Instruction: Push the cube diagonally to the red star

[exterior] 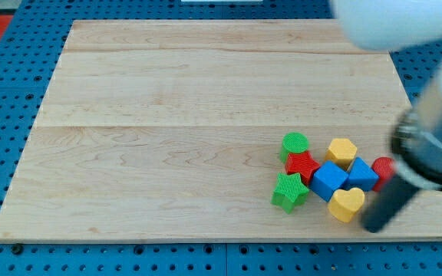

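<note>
Nearest the view's bottom edge: my tip (374,227), the lower end of the straight dark rod, on the pale wooden board (167,146) just to the view's right of the yellow heart-shaped block (347,204), close to it but contact not confirmable.

Cluster at the board's lower right: blue cube (329,181) at the centre, touching the red star-shaped block (301,164) on its left. A second blue block (362,175) sits on the cube's right, shape unclear. Yellow hexagonal block (342,152) above, green cylinder (295,145) above the star, green star-shaped block (289,191) below it. A red block (383,170) is partly hidden behind the rod.

Risk: pieces are packed tight. Any push from the tip's present side would likely meet the yellow heart first, shoving it and the neighbours, scattering the group and knocking the red star off position. The cube may also rotate if struck off-centre.

No gripper fitted: nothing to open or clench, nothing grasped; the rod only pushes.
</note>
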{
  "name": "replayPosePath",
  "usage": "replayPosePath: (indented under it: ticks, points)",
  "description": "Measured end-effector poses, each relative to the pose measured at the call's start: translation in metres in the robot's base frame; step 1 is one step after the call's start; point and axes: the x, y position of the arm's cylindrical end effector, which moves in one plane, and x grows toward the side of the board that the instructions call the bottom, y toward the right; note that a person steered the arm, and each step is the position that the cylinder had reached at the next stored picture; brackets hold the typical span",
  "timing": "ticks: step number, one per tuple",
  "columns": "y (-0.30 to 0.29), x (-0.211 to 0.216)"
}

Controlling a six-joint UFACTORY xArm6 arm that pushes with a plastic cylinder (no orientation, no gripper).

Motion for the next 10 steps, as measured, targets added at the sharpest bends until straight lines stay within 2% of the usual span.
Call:
replayPosePath:
  ticks: [3, 4, 5, 6, 7, 8, 9, 10]
  points:
    - [-0.02, -0.089]
    - [-0.013, -0.046]
    - [-0.008, 0.015]
    - [0.001, 0.021]
    - [-0.06, 0.007]
    - [-0.037, -0.029]
    - [-0.002, -0.034]
    - [0.002, -0.085]
